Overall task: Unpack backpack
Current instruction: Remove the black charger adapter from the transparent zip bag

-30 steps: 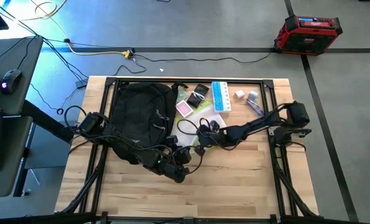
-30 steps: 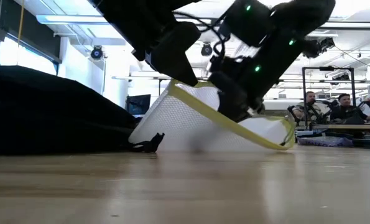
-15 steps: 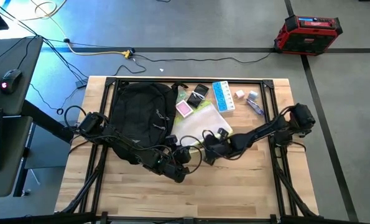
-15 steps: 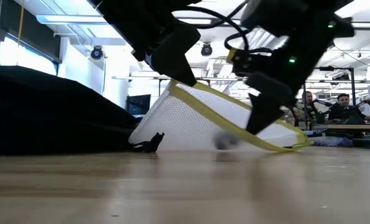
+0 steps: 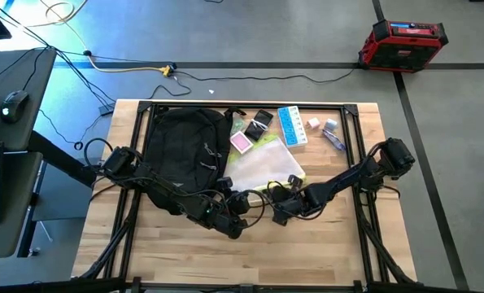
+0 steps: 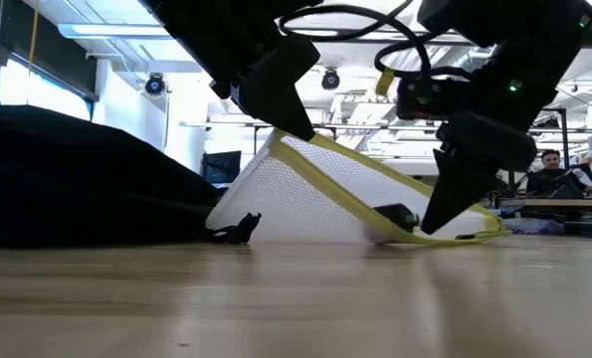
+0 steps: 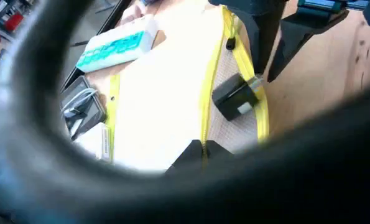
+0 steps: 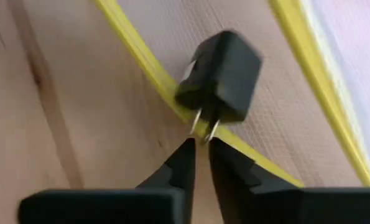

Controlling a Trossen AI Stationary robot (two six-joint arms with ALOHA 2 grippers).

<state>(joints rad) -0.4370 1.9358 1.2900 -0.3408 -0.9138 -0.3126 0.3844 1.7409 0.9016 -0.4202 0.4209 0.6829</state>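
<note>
- Setting is a big workshop room with a grey floor, and a red and black box (image 5: 403, 43) sits on that floor past the far right corner of the light wooden worktop (image 5: 323, 252).
- The large black fabric backpack (image 5: 185, 150) lies flat on the far left part of the worktop. In the low view it's the dark mound on the left (image 6: 77, 184).
- Just right of it lies a white mesh pouch with yellow edging (image 5: 264, 169), one end lifted, so it slopes down toward the right in the low view (image 6: 315, 194).
- Beyond the pouch, near the far edge, there's a little pile of loose stuff: a pink card-like thing (image 5: 240, 142), a dark phone-like slab (image 5: 259, 122) and a white and blue strip-shaped pack (image 5: 289, 126).
- The left claw (image 5: 235, 213) is closed on the near corner of the pouch, beside the backpack's near end. The left wrist view shows the yellow edge running right into its dark fingertips (image 7: 200, 152).
- The right claw (image 8: 200, 146) is low over the worktop at the pouch's near right edge, fingers only a thin crack apart.
- A small black plug-style charger block with two metal prongs (image 8: 221, 76) rests on the yellow edging, prongs pointing at the right claw's tips. Can't tell if the tips touch the prongs.
- Same block shows in the left wrist view (image 7: 235, 99) and low view (image 6: 395, 215).
- People sit in the room's background on the right of the low view (image 6: 552, 169).
</note>
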